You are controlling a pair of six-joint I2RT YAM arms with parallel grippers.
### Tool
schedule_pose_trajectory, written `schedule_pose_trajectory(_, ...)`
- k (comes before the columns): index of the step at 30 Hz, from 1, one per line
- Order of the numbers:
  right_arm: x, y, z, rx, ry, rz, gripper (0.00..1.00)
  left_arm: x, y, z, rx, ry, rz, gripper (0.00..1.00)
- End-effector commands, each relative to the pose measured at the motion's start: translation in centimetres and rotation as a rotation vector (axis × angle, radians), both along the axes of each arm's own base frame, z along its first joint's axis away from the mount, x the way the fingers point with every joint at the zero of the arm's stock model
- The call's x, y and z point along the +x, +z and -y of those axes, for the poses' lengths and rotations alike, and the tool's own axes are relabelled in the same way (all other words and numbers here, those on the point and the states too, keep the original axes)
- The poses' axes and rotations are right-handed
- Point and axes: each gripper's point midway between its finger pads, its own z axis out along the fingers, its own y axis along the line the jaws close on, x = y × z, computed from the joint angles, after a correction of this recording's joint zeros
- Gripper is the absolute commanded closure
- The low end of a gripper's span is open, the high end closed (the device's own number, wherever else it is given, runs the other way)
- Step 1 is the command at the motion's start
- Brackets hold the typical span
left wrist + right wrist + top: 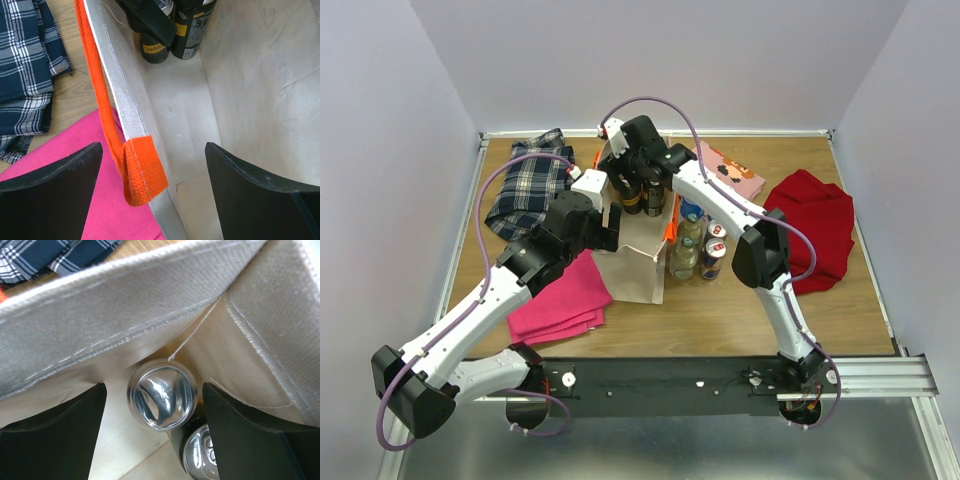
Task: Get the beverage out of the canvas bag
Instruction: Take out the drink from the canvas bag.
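The beige canvas bag [635,268] with orange handles [145,170] stands open at mid table. Two black beverage cans [631,193] stand together inside it at the far end. My right gripper [645,176] reaches down into the bag. In the right wrist view it [155,440] is open, with one finger on each side of a can's silver end [161,395], apart from it; a second can top [200,456] sits just below. My left gripper [155,192] is open and straddles the bag's left wall [127,95] at the handle without pinching it; it also shows in the top view [608,233].
Clear bottles [686,248] and red-topped cans [713,258] stand just right of the bag. A folded pink cloth [560,295] lies at its left, a plaid cloth [530,180] at the back left, a red cloth [815,225] at the right, and a pink patterned cloth at the back right.
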Motion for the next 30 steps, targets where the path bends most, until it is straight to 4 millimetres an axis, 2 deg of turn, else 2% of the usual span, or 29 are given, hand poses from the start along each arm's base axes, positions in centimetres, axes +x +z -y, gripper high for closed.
schedule_pose_trajectory(1, 0.6, -3.0, 1.0, -0.052, -0.063, -0.029, 0.14, 0.4, 0.7, -0.2, 0.009, 0.01, 0.02, 0.07)
schedule_pose_trajectory(19, 0.2, -4.1, 0.8, -0.042, -0.043, -0.075, 0.21, 0.5, 0.5, -0.2, 0.013, 0.011, 0.018, 0.07)
schedule_pose_trajectory(26, 0.2, -5.2, 1.2, -0.074, -0.061, -0.099, 0.21, 0.4, 0.4, -0.2, 0.006, 0.011, 0.015, 0.07)
schedule_pose_trajectory(30, 0.3, -4.7, 1.1, -0.061, -0.063, -0.088, 0.21, 0.4, 0.5, -0.2, 0.006, 0.008, 0.018, 0.08)
